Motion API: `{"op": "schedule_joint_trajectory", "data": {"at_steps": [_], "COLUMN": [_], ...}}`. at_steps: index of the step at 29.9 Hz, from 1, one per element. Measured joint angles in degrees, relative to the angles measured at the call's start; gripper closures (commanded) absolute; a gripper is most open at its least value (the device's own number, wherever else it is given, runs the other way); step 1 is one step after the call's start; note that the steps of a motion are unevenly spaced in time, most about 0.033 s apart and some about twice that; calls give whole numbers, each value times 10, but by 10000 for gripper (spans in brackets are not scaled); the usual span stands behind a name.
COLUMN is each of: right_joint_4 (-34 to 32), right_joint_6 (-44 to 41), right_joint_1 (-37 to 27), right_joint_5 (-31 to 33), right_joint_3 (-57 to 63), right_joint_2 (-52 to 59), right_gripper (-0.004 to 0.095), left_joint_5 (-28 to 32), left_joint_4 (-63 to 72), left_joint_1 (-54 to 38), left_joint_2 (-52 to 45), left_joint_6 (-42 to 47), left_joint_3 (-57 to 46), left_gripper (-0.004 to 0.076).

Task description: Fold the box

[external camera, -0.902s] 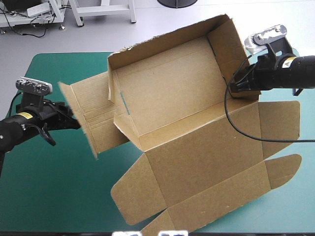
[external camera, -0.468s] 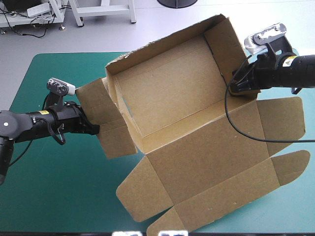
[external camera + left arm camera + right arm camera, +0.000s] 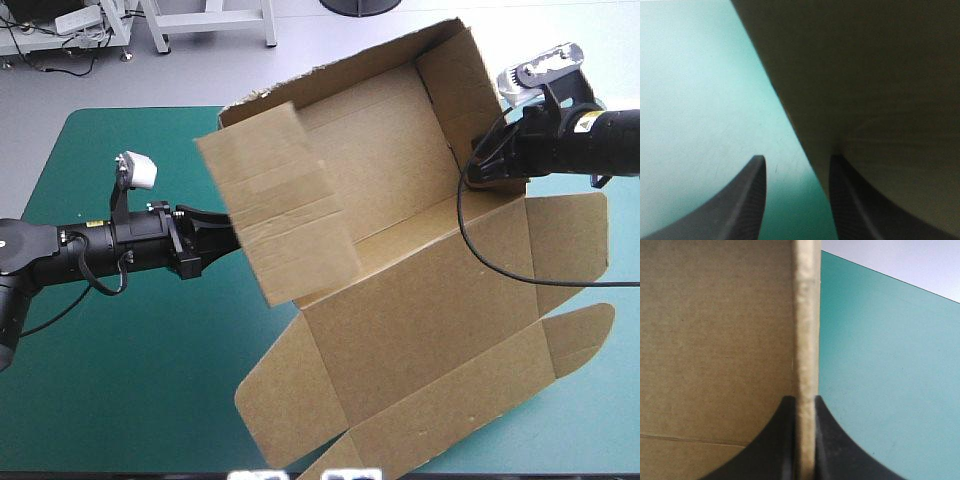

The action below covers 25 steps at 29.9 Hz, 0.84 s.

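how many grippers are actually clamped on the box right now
1: the right gripper, shut on the edge of the box's raised right-hand wall. The left gripper is open, at the box's left flap, not clamped on it.

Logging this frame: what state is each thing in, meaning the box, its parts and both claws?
box: open tray, far and right walls raised.
left end flap: lifted, leaning in over the tray, not tucked.
lid: lying open, unfolded, on the robot's side of the tray.
left claw: open, one finger against the brown board.
right claw: shut on the box, pinching a wall's edge.
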State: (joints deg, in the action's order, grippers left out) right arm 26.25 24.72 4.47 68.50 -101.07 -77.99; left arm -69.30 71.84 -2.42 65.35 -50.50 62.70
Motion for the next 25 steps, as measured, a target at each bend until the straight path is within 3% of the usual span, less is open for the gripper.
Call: {"op": "schedule_joint_trajectory", "data": {"at_steps": [9, 16, 25], "right_joint_4": [17, 20, -27], "right_joint_6": [-4, -5, -40], "right_joint_1": [0, 2, 43], "right_joint_5": [-14, -20, -47], "right_joint_3": [0, 1, 6], "right_joint_2": [-24, -32, -48], "right_gripper": [933, 931, 932], "left_joint_5": [-4, -4, -7], "left_joint_4": [64, 80, 105], "left_joint_1": [0, 0, -6], "left_joint_2": [0, 0, 0], "left_joint_6": [0, 0, 0], "left_joint_3": [2, 3, 5], "left_gripper": [344, 249, 239]}}
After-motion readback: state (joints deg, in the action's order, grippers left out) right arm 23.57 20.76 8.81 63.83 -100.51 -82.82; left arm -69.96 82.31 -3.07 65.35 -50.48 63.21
